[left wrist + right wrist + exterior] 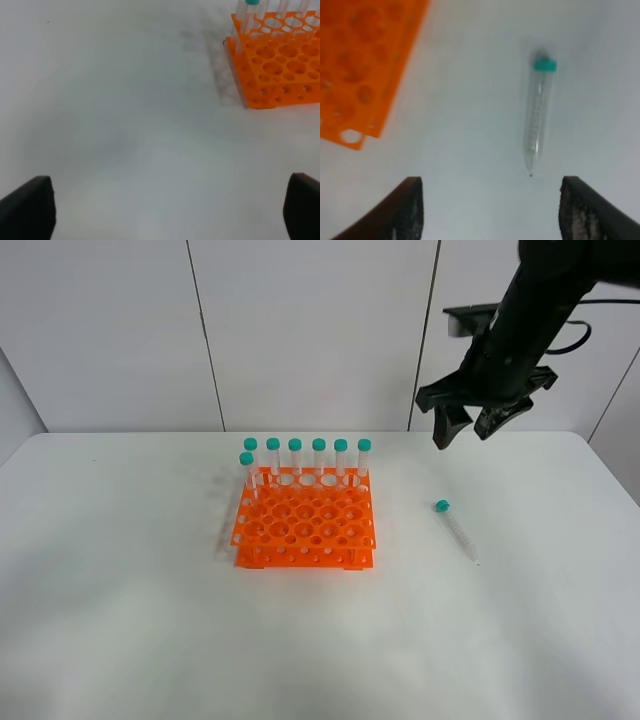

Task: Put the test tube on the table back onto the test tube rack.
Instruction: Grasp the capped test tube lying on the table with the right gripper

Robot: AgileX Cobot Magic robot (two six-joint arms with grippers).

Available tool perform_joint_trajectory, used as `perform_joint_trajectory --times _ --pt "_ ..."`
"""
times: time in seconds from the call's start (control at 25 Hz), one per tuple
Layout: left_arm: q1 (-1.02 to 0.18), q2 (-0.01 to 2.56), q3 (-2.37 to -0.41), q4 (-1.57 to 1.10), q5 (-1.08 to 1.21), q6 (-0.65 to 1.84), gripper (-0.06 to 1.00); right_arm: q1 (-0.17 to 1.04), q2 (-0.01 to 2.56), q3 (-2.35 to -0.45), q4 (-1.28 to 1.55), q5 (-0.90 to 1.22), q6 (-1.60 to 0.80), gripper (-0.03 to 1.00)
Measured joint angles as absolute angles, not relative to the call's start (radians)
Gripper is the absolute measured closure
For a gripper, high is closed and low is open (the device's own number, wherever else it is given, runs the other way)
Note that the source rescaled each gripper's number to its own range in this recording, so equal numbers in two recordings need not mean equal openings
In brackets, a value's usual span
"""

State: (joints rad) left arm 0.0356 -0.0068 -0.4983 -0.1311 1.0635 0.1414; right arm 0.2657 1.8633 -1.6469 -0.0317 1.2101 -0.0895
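A clear test tube (457,530) with a teal cap lies flat on the white table (120,620), to the right of the orange test tube rack (305,523); it also shows as the tube (538,115) in the right wrist view, beside the rack (362,65). Several capped tubes (307,458) stand in the rack's back row. My right gripper (467,430) hangs open in the air above and behind the lying tube, nothing between its fingers (410,207). My left gripper (170,210) is open over bare table, with the rack (277,62) ahead of it; its arm is out of the overhead view.
A white panelled wall (300,330) stands behind the table. The table's back right corner (600,455) lies near the right arm. Bare tabletop surrounds the rack on the left and front.
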Motion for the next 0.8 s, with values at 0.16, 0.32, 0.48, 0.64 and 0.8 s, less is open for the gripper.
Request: perform_joint_trajectory --times 0.16,0.32,0.48,0.64,0.8 --pt "0.036 -0.007 -0.498 -0.131 1.063 0.141 -0.06 0.266 1.933 -1.647 -0.043 1.214 -0.039 0.29" --pt "0.036 -0.007 -0.498 -0.131 1.063 0.141 -0.06 0.266 1.983 -1.648 -0.060 1.216 -0.022 0.29" --pt "0.036 -0.007 -0.498 -0.131 1.063 0.141 -0.06 0.262 2.029 -1.648 -0.105 1.217 0.000 0.29" --pt "0.036 -0.007 -0.498 -0.131 1.063 0.141 -0.06 0.226 2.055 -1.644 -0.066 1.217 -0.014 0.29" --pt "0.036 -0.007 -0.498 -0.131 1.063 0.141 -0.06 0.152 2.056 -1.621 -0.035 1.217 -0.035 0.29"
